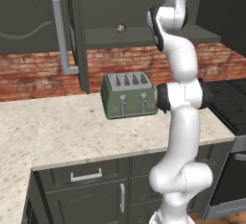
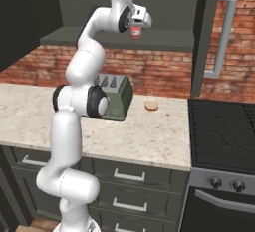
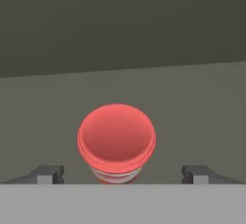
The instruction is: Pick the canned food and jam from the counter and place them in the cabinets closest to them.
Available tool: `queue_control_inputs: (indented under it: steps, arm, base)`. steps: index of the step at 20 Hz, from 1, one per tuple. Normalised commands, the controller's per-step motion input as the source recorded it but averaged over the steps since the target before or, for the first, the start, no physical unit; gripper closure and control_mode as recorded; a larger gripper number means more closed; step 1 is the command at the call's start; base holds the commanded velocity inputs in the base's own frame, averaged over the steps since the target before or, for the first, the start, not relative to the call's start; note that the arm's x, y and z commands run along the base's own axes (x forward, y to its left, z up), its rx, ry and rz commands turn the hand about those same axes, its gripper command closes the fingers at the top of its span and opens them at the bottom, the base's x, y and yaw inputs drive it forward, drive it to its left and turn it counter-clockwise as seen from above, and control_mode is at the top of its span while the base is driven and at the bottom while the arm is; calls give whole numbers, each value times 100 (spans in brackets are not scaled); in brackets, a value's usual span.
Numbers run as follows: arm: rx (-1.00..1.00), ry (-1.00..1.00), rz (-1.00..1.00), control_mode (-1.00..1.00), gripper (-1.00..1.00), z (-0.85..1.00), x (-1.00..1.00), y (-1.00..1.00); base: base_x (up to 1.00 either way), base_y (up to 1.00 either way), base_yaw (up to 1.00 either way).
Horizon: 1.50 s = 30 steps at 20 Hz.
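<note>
Arm raised high, claw point(image 2: 135, 28) up at open cabinet point(image 2: 149, 7) level, w/ jam point(image 2: 135, 32) just below the wrist. Hand view: jam point(image 3: 116, 139) sits centred between the two fingertips point(image 3: 48, 175), seen from its red lid end; tips stand wide apart, one well to each side of the jar, neither touching it, so claw is open & holds nothing. Beneath & beyond the jam lies the flat dark grey cabinet shelf point(image 3: 192, 112), back wall above it; whether the jar rests on the shelf cannot be told for sure. Well below the claw: green toaster point(image 1: 129, 95) on the beige speckled counter point(image 1: 72, 131), partly behind the arm's elbow. Below & to the stove side of the claw, a flat tan disc point(image 2: 151, 105) lies on the counter near the black stove top point(image 2: 224, 131). Small brown ball point(image 1: 121, 27) on the shelf, beside the claw in left base view. Open cabinet door w/ long pale bar handle point(image 1: 62, 33) stands off to the far side. Brick wall point(image 2: 159, 71) runs behind the counter, under the shelf
</note>
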Motion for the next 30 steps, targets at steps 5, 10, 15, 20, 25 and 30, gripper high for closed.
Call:
queue_control_inputs:
  steps: [5,10,15,20,25,30]
  arm:
    - [-4,-6,7,-100,-100,0,-95,13]
    - [-5,-1,8,-100,-100,-1,-100,19]
    - [-4,0,7,-100,-100,-25,-100,18]
    - [-4,-4,2,-100,-100,-46,-100,15]
    - [-5,-8,1,-100,-100,-43,-100,6]
    - [0,-19,0,-100,-100,-31,-100,0]
  base:
    - [0,0,0]
    - [0,0,0]
    - [0,0,0]
    - [0,0,0]
    - [0,0,0]
    - [0,0,0]
